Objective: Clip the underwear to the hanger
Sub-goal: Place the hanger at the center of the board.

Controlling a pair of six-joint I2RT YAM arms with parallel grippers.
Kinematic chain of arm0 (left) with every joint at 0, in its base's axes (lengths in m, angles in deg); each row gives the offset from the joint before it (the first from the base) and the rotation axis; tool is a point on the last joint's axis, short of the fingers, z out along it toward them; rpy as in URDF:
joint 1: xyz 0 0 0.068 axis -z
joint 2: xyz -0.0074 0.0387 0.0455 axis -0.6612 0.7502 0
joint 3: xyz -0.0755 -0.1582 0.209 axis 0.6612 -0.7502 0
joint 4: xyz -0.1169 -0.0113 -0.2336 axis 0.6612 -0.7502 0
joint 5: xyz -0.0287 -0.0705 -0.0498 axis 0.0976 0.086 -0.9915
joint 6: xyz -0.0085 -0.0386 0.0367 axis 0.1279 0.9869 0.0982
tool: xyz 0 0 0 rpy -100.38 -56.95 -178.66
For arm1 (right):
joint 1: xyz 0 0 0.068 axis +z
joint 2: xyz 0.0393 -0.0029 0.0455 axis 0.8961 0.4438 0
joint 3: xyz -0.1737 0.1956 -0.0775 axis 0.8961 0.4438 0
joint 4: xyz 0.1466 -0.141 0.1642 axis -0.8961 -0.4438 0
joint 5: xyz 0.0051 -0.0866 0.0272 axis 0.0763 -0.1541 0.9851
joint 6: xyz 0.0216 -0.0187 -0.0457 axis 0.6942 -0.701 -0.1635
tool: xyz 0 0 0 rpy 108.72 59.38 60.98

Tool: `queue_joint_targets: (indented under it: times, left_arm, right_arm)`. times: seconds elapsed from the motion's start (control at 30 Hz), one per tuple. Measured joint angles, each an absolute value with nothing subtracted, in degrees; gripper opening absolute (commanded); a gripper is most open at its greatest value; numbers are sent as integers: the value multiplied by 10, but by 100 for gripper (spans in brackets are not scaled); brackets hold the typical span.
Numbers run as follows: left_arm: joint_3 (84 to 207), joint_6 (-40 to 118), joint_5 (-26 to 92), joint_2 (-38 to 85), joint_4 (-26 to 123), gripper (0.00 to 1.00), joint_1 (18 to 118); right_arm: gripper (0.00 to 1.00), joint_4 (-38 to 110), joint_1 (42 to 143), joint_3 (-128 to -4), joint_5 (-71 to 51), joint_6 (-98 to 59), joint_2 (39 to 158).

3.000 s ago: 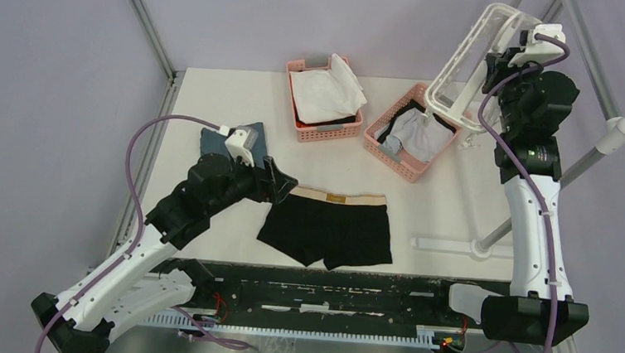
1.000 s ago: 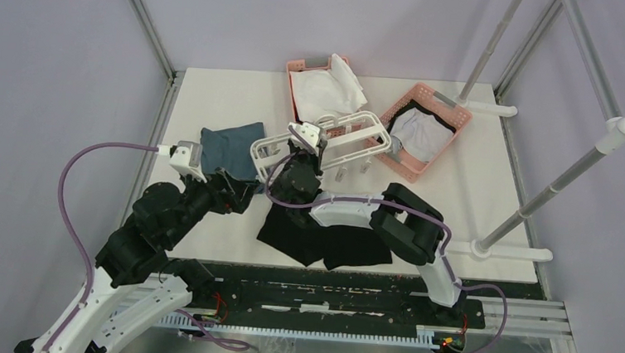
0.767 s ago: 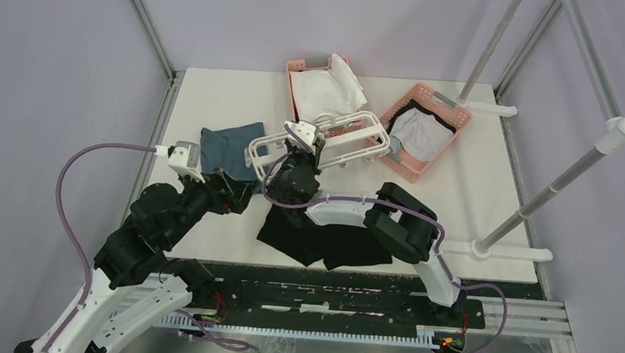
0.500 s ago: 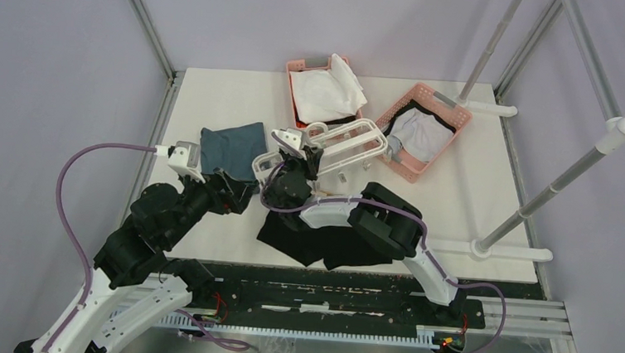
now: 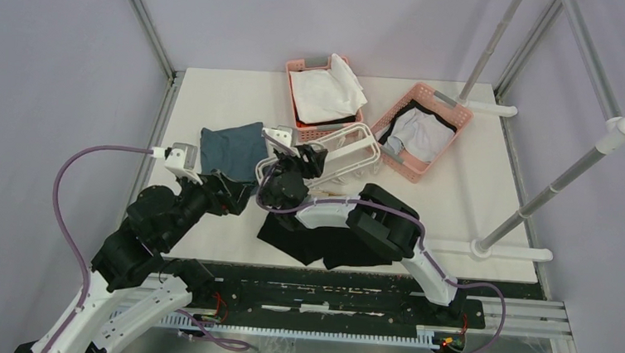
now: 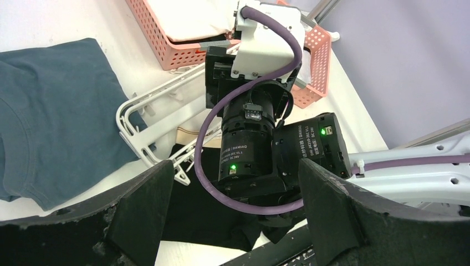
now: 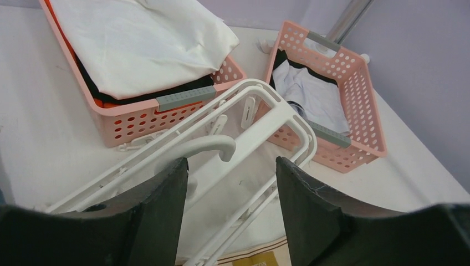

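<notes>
One pair of black underwear (image 5: pixel 311 244) lies flat by the near edge of the tabletop, about midway along it. The right arm covers much of it, and the tan waistband faces the far edge. One white hanger (image 7: pixel 260 133) lies on the table just beyond it, its near rail over the waistband and its far end against the baskets. Its clips hang along the rails, too many of them hidden to count.

The right gripper (image 7: pixel 230 166) is over the hanger with its two fingers spread wide. The hook (image 7: pixel 206 145) sits in the gap near one finger; whether they touch cannot be told. The left gripper (image 6: pixel 235 166) hangs near the left edge, fingers wide apart and holding nothing.

Two pink baskets stand along the far edge. The left basket (image 5: pixel 307 63) holds a white garment. The right basket (image 5: pixel 445 105) holds pale and black cloth. One blue-grey garment (image 5: pixel 230 147) lies towards the left edge.
</notes>
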State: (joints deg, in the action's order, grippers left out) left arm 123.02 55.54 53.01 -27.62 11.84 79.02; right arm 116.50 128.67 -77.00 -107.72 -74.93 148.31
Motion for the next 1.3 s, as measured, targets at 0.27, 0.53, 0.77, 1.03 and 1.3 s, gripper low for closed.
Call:
queue_joint_targets:
  times: [0.27,0.53,0.77,1.03,1.3]
  left_arm:
    - [1230,555,534,-278,109,89,790]
    - [1235,555,557,-287,94,89,790]
    - [1238,554,570,-291,90,89,790]
    - [1248,554,576,-295,87,90,790]
    - [1249,554,571,-294,87,89,790]
  right_arm:
    - [79,1165,1341,-671,-1077,-865,1391]
    - [73,835,1414,-599,-1052,-850,1204]
    - [73,148,1349,-775,-738,-522,1112]
    - [73,47,1113,-758,-393,-290,964]
    - [71,47,842,-653,-284,-8,963]
